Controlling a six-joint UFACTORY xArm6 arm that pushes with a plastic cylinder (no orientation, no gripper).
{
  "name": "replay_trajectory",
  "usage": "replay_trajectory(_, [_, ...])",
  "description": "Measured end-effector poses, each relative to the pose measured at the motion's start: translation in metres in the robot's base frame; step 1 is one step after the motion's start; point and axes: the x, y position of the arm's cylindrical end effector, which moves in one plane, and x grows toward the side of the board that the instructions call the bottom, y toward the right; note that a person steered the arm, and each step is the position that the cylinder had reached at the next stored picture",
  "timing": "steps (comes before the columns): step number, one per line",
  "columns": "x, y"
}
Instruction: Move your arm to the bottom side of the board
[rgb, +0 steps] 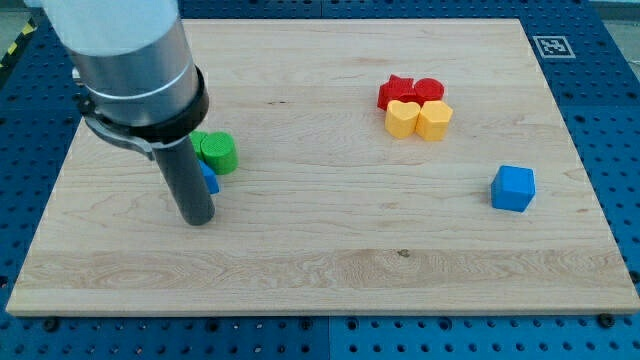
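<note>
While my arm (125, 60) hung over the view's left part of the wooden board (330, 270), my tip (197, 218) rested on the wood well in from the left edge and roughly two-thirds of the way down the board, with a broad band of bare wood between it and the board's bottom edge. I carried no gripper, so there was nothing to clench or release; the dark rod simply stood upright with its lower end on the surface. Just beside the rod, on the view's right, a small blue block (209, 179) peeked out from behind it, mostly hidden, so its shape could not be made out; it appeared to touch the rod or lie hard against it. Above and to the right of that sat a green cylinder (217, 153), close to the rod, and another green piece (201, 140) showed behind it, partly covered by the arm's collar. Well apart, toward the view's upper right, four blocks huddled together: a red star-like block (397, 91) and a red rounded block (429, 89) at the back, with a yellow heart-like block (402, 117) and a yellow angular block (435, 119) touching them in front. Farther right and lower, a blue cube (513, 188) stood alone near the board's right edge.
</note>
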Motion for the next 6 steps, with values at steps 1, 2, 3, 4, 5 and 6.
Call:
replay_trajectory(1, [0.01, 0.009])
replay_trajectory(2, [0.01, 0.009])
replay_trajectory(3, [0.025, 0.01])
replay_trajectory(4, [0.034, 0.012])
replay_trajectory(5, [0.035, 0.012])
replay_trajectory(6, [0.054, 0.012])
